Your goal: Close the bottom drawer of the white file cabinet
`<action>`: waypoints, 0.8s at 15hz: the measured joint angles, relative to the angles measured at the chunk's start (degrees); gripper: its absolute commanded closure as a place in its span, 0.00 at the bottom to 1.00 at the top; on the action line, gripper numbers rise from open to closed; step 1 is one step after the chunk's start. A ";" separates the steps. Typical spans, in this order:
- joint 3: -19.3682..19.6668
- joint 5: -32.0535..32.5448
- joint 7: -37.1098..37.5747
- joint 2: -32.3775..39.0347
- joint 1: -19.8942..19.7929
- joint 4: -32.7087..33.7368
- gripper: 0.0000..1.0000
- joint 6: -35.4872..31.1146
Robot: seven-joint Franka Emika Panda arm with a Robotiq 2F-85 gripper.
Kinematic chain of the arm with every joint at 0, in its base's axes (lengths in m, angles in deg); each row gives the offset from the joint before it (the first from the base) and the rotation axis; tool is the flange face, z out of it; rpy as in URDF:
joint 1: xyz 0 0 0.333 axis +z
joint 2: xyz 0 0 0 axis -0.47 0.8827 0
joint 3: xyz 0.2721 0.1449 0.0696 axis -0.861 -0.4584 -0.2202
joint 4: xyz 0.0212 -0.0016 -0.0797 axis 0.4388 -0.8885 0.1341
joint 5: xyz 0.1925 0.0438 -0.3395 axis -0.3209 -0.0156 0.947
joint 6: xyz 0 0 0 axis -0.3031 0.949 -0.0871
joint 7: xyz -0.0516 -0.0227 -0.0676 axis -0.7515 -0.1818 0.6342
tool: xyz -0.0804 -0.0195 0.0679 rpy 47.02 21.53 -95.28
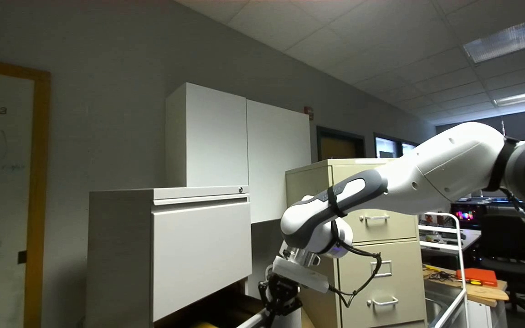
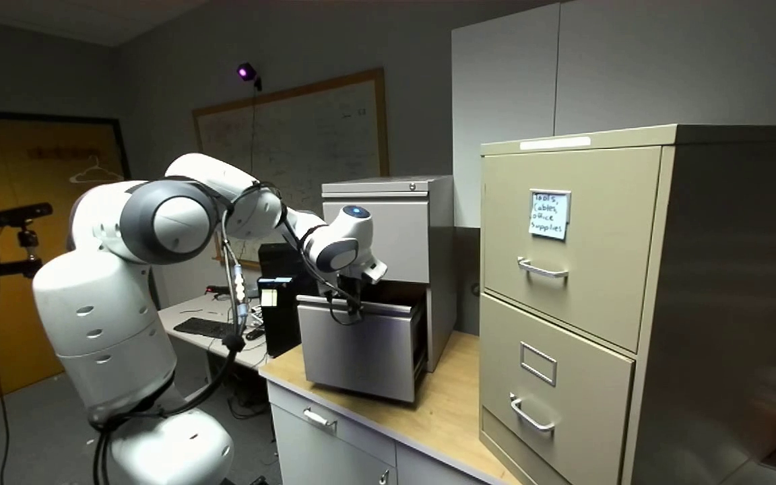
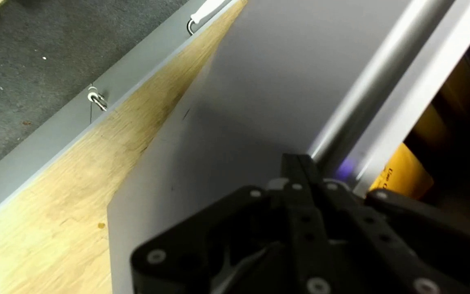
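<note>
The white file cabinet (image 1: 117, 255) stands on the wooden counter and also shows in an exterior view (image 2: 442, 269). Its bottom drawer (image 2: 361, 353) is pulled out, with its dark inside partly visible. The drawer's top rim (image 1: 252, 320) shows at the lower edge of an exterior view. Its front face (image 3: 267, 94) fills much of the wrist view. The larger front above it is shut. My gripper (image 3: 299, 158) has its fingertips together with nothing between them. It points down at the front side of the drawer's top lip; I cannot tell if it touches. It also shows in both exterior views (image 1: 275, 305) (image 2: 349, 302).
A beige cabinet with handles (image 2: 566, 256) stands on the near right of the drawer. White wall cupboards (image 1: 217, 136) hang behind. The wooden counter (image 2: 452, 411) lies under the drawer. A yellow item (image 3: 404, 173) lies inside the drawer. A black computer tower (image 2: 280, 323) stands beyond.
</note>
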 measured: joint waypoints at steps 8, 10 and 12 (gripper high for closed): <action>-0.28 1.34 -0.96 8.32 0.76 9.16 1.00 -1.13; -0.31 1.28 -1.26 10.56 0.97 11.69 1.00 -1.78; -0.30 0.94 -1.63 12.69 1.00 14.44 1.00 -2.02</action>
